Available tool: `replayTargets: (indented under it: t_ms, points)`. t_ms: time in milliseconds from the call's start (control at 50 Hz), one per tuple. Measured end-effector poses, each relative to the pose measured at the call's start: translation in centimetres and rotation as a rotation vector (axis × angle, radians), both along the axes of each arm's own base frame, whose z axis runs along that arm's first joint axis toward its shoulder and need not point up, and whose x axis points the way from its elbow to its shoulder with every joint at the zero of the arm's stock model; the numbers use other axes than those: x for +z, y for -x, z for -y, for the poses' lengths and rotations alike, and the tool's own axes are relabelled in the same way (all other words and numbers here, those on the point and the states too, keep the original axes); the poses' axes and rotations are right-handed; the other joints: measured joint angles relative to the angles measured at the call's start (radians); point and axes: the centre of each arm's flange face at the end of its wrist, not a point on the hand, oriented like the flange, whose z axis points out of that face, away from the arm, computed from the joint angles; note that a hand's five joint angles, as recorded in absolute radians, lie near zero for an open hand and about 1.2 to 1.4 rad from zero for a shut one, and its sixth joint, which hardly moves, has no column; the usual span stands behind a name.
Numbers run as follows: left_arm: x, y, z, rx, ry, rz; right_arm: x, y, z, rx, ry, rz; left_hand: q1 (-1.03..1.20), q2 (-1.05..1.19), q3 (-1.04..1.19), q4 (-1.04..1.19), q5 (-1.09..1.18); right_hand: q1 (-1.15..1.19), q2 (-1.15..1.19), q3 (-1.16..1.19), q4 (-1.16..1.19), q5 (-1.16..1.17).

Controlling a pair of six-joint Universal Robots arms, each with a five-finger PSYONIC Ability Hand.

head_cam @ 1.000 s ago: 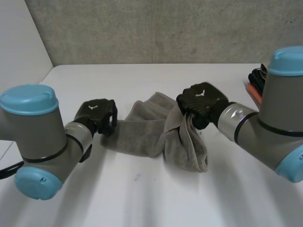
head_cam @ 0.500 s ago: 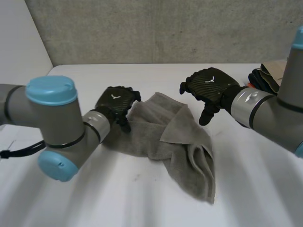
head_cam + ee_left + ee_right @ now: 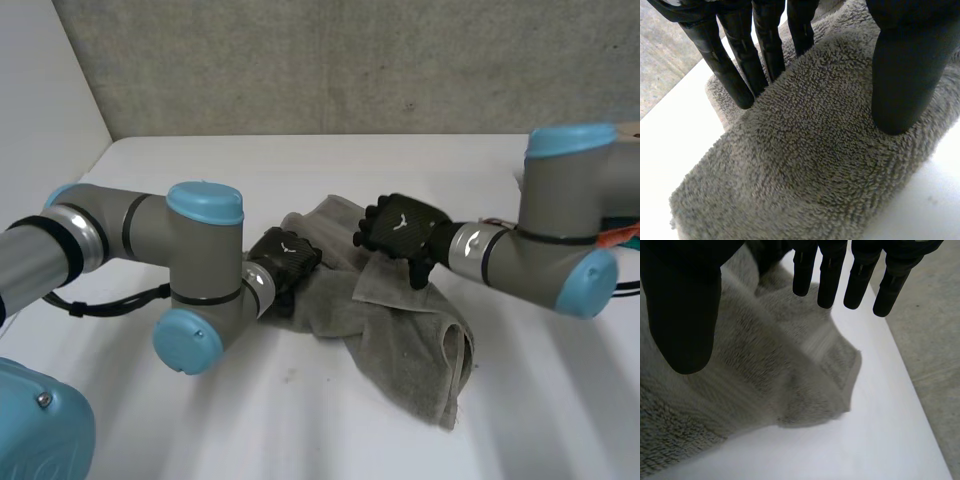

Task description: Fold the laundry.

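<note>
A grey terry towel (image 3: 405,325) lies crumpled on the white table (image 3: 300,420), with a folded flap at its upper middle and a bunched end at the near right. My left hand (image 3: 283,262) rests on the towel's left end. In the left wrist view its straight fingers (image 3: 735,70) and thumb (image 3: 905,75) touch the towel's pile (image 3: 815,165) without pinching it, so it is open. My right hand (image 3: 400,226) hovers over the towel's upper middle. Its fingers (image 3: 860,277) and thumb (image 3: 685,305) are straight and spread above the towel (image 3: 765,370), holding nothing.
Both arms reach inward over the table, the left one (image 3: 190,260) low across the near left. An orange-edged object (image 3: 622,236) peeks out behind the right arm (image 3: 540,255). A grey wall (image 3: 350,60) bounds the table's far edge.
Both hands have let go of the towel, which dropped and spread on the table. The left hand moved right onto its left end. The right hand sank lower over its middle.
</note>
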Motion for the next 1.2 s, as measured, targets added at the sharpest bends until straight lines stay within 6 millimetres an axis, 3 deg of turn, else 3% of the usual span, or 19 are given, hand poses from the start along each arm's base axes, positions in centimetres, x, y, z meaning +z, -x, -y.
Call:
replayTargets:
  t_ms: [40,80,120,200,280,300,420,500,560,660,780,820,880,900,920,960,980,1080,1200]
  points:
    - [-0.1,0.0,0.1,0.0,0.008,0.01,-1.1,-0.3,0.2,0.003,0.006,-0.005,0.121,0.136,0.141,0.127,0.124,0.041,0.029,0.049,0.052,0.068]
    - [-0.2,0.0,0.2,0.001,0.017,0.017,-2.0,-0.4,0.6,-0.004,0.016,-0.007,0.376,0.403,0.39,0.392,0.383,0.369,0.338,0.354,0.352,0.381]
    - [0.0,0.0,0.3,0.005,0.031,0.02,-2.3,-0.5,1.2,-0.02,0.033,-0.004,0.437,0.524,0.516,0.526,0.483,0.672,0.667,0.659,0.66,0.685]
    - [1.3,-0.3,1.3,0.044,0.095,0.003,-1.5,-0.4,2.8,-0.086,0.069,0.031,0.437,0.538,0.529,0.542,0.483,0.738,0.781,0.808,0.82,0.8]
    - [5.1,-1.2,3.4,0.141,0.234,-0.077,1.6,0.1,5.3,-0.215,0.112,0.146,0.437,0.538,0.529,0.542,0.483,0.738,0.781,0.812,0.825,0.8]
    - [7.5,-1.8,4.2,0.188,0.303,-0.132,3.3,0.5,6.4,-0.278,0.131,0.214,0.437,0.538,0.529,0.542,0.483,0.738,0.781,0.812,0.825,0.8]
    - [15.9,-5.3,5.9,0.343,0.499,-0.38,10.8,4.1,9.8,-0.546,0.202,0.506,0.437,0.542,0.534,0.543,0.484,0.738,0.781,0.812,0.825,0.8]
    - [18.4,-8.0,5.9,0.399,0.528,-0.507,13.3,6.3,10.2,-0.645,0.202,0.601,0.437,0.543,0.538,0.547,0.483,0.738,0.781,0.812,0.825,0.8]
    - [17.4,-9.7,5.6,0.421,0.474,-0.54,13.3,7.8,9.4,-0.687,0.139,0.594,0.437,0.543,0.538,0.547,0.483,0.738,0.781,0.812,0.825,0.8]
    - [13.7,-11.2,4.9,0.446,0.34,-0.514,10.9,8.3,7.4,-0.672,0.03,0.5,0.437,0.543,0.538,0.547,0.483,0.738,0.781,0.813,0.825,0.8]
    - [6.5,-12.6,2.8,0.483,0.112,-0.407,5.4,8.3,4.1,-0.636,-0.113,0.333,0.437,0.541,0.537,0.545,0.483,0.738,0.781,0.814,0.825,0.8]
    - [5.1,-12.8,2.2,0.492,0.071,-0.381,4.0,8.3,3.4,-0.63,-0.137,0.295,0.433,0.501,0.506,0.509,0.478,0.738,0.781,0.814,0.825,0.8]
    - [3.1,-13.4,1.3,0.511,0.01,-0.335,2.1,8.4,2.6,-0.625,-0.166,0.24,0.16,0.19,0.212,0.205,0.217,0.738,0.781,0.814,0.825,0.8]
    - [2.6,-13.7,1.1,0.519,-0.007,-0.317,1.4,8.5,2.4,-0.623,-0.173,0.219,0.146,0.19,0.199,0.192,0.204,0.738,0.781,0.814,0.825,0.8]
    - [2.3,-13.9,0.9,0.523,-0.013,-0.307,1.1,8.5,2.3,-0.623,-0.176,0.209,-0.02,0.03,0.041,0.03,0.035,0.738,0.781,0.814,0.825,0.8]
    - [2.2,-14.2,0.8,0.528,-0.017,-0.289,0.5,8.7,2.1,-0.622,-0.182,0.186,-0.02,0.03,0.041,0.03,0.035,0.738,0.781,0.814,0.825,0.8]
    - [2.3,-14.5,0.7,0.53,-0.012,-0.273,0.0,8.8,2.0,-0.622,-0.184,0.169,-0.321,-0.293,-0.276,-0.291,-0.289,0.738,0.781,0.814,0.825,0.8]
    - [4.3,-14.2,0.5,0.478,0.037,-0.269,-0.1,9.1,1.7,-0.623,-0.188,0.155,-0.366,-0.374,-0.369,-0.374,-0.382,0.738,0.78,0.814,0.825,0.8]
    - [7.9,-11.1,-1.3,0.27,0.098,-0.324,0.5,9.1,1.2,-0.622,-0.188,0.167,-0.36,-0.359,-0.364,-0.361,-0.355,0.738,0.78,0.814,0.825,0.8]
